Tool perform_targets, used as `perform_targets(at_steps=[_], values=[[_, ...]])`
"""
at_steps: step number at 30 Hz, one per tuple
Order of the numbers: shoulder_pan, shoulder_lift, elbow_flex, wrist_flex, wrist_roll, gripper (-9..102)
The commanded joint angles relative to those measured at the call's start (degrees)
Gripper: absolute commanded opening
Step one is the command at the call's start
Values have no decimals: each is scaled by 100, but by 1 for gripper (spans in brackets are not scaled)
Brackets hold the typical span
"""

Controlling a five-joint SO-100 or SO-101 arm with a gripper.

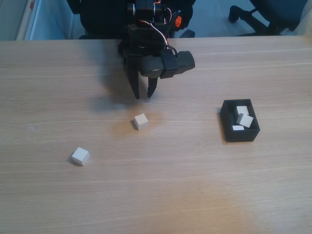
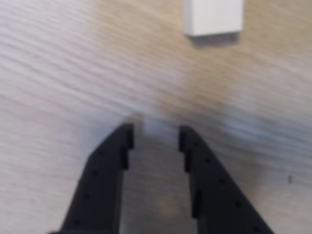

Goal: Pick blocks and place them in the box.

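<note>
Above the wooden worktop [image 1: 195,195], toward its far edge in the fixed view, the black claw [image 1: 144,93] points downward with its two fingers spread apart and nothing between them. Just in front of the fingertips lies a white block [image 1: 141,121], apart from them and resting flat on the wood. A second white block [image 1: 80,156] sits nearer the camera and to the left, well apart from the first. At the right of that view stands the black box [image 1: 227,124], open at the top, with three white blocks [image 1: 245,120] inside, one of them tilted against the others. The wrist view, somewhat blurred, shows the claw [image 2: 155,137] with a clear gap between its fingers [image 2: 109,161] and bare wood in that gap; a white block [image 2: 212,17] lies ahead of it at the top edge, slightly to the right of the gap.
</note>
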State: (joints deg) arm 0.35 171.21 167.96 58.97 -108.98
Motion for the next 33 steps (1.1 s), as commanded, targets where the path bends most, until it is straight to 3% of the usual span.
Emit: perform_targets(at_steps=[1,8,14,18,33], values=[[105,-325,-369,-510,-475,8],[475,-1397,-606,-1485,-1178,8],[861,-2206,-940,-1696,-1635,10],[949,-2452,-984,-1872,-1696,16],[765,-3630,-1468,-2698,-1626,17]])
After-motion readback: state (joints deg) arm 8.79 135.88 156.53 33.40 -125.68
